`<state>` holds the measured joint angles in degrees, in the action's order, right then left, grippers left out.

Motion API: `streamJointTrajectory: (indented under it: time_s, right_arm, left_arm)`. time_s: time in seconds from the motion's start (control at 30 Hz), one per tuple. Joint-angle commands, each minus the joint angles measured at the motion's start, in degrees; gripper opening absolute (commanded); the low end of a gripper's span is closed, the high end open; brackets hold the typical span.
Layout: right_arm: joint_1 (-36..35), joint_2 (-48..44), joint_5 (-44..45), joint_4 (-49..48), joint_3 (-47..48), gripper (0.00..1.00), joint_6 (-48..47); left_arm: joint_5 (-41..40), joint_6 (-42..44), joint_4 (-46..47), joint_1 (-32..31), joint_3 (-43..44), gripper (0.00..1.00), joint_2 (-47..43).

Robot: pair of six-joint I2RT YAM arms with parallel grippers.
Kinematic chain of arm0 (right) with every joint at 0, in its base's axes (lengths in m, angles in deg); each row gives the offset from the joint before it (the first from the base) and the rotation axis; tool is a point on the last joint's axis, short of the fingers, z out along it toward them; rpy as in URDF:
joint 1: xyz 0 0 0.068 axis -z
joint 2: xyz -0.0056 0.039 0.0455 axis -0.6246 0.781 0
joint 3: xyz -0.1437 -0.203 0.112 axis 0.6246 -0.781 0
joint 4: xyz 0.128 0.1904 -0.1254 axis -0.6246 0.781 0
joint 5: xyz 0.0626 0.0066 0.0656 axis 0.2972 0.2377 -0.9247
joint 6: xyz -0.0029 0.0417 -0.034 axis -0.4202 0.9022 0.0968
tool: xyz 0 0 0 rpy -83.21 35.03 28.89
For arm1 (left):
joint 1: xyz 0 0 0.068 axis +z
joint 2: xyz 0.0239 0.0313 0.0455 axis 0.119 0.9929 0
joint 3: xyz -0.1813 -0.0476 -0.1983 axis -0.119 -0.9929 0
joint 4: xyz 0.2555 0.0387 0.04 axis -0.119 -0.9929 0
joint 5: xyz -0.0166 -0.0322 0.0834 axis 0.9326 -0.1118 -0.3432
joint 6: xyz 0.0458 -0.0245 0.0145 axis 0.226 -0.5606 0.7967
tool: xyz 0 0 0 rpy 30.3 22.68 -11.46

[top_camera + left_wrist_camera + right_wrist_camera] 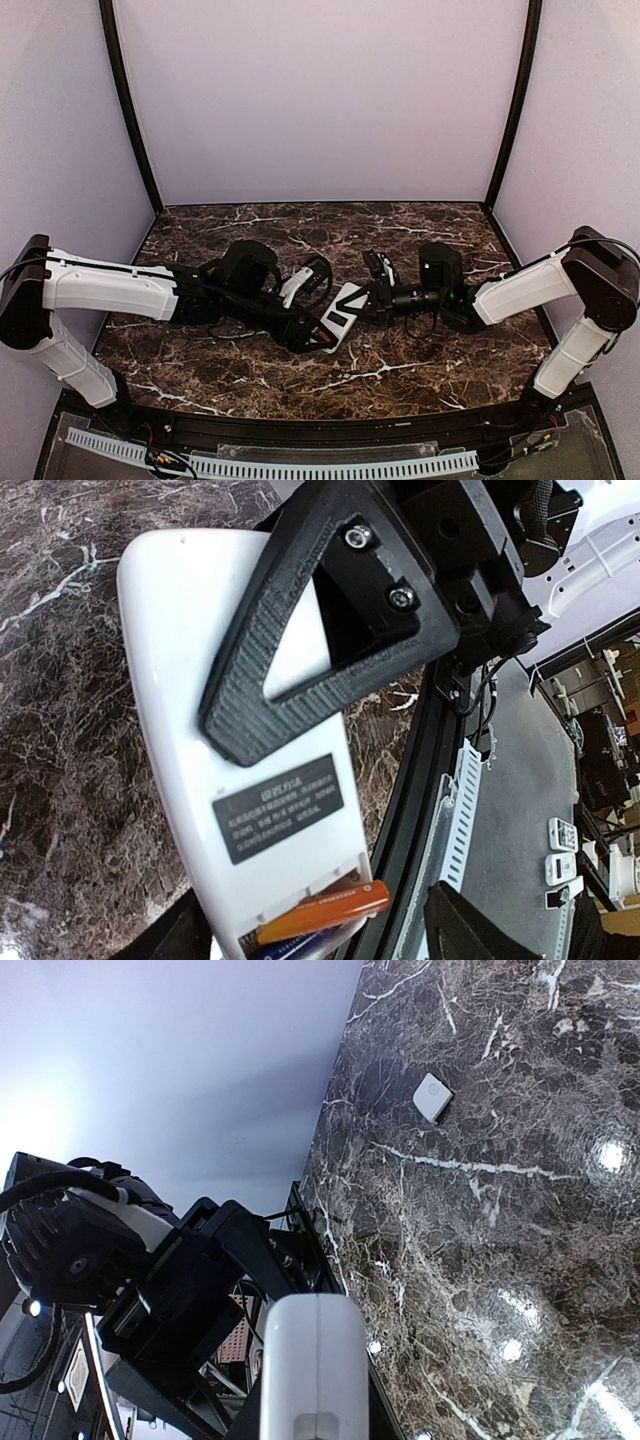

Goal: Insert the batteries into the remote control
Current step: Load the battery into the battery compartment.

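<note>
The white remote control (341, 312) hangs back-up over the table's middle, with my right gripper (368, 298) shut on it. In the left wrist view one black finger (330, 695) of the right gripper crosses the remote control's back (180, 660) above a dark label (278, 807). The battery bay at its near end is uncovered. An orange battery (325, 912) lies slanted in it, one end poking past the side. A dark blue battery (290, 948) sits just below. My left gripper (325, 935) is open, its fingers either side of that end. In the right wrist view only the remote control's rounded end (312, 1360) shows.
A small white square piece (433, 1096) lies alone on the dark marble table (400, 370). The table's black near rim (420, 780) and a white slotted cable tray (460, 810) run along the front. Lilac walls (320, 100) close in the back and sides.
</note>
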<state>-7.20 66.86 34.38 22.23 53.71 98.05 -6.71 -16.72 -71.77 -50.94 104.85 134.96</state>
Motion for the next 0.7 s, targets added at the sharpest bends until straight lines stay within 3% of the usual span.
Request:
streamJointTrajectory:
  time_s: [0.0,0.1,0.43,0.67]
  right_arm:
    - [-0.91,-0.02,0.16,-1.74,0.99,0.00,-0.90]
    - [-0.91,-0.11,0.34,-1.78,0.79,0.00,-0.98]
    - [-1.00,-0.38,0.55,-1.38,0.88,0.00,-1.25]
    - [-1.00,-0.51,0.31,-1.59,0.97,0.00,-1.25]
  left_arm:
    - [0.21,-0.36,0.09,-0.23,1.85,0.72,0.72]
    - [-0.05,-0.39,-0.73,-0.27,2.31,0.66,1.37]
    - [0.10,0.20,-1.41,-0.28,2.70,0.66,2.12]
    - [-0.28,0.35,-1.92,-0.24,2.54,0.49,2.67]
